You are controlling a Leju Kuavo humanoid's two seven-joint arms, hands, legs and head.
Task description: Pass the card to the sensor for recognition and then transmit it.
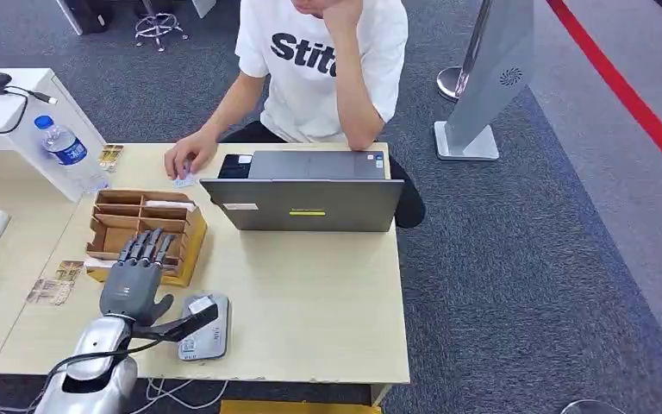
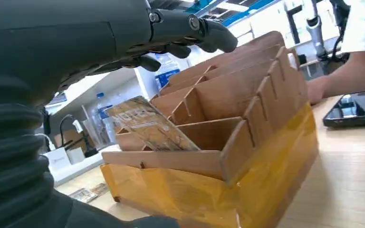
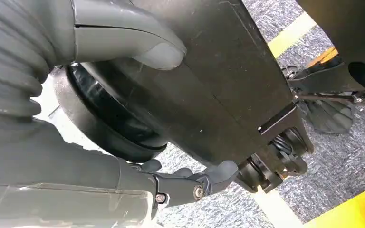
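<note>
A wooden card box [image 1: 145, 226] with several slots stands on the table's left side. In the left wrist view a printed card [image 2: 147, 127] leans in the nearest slot of the box [image 2: 228, 142]. My left hand [image 1: 135, 278] hovers over the box's near edge, fingers [image 2: 190, 23] stretched above the slots, holding nothing. The grey flat sensor [image 1: 207, 335] lies near the table's front edge, just right of my left wrist. My right hand [image 3: 123, 109] hangs beside my body over the floor, thumb and fingers apart, with nothing in it.
A person sits across the table, one hand [image 1: 191, 157] on a small card [image 1: 184, 180]. An open laptop [image 1: 310, 203] stands mid-table with a phone [image 1: 234, 166] beside it. A water bottle [image 1: 69, 152] and loose cards [image 1: 52, 291] lie to the left.
</note>
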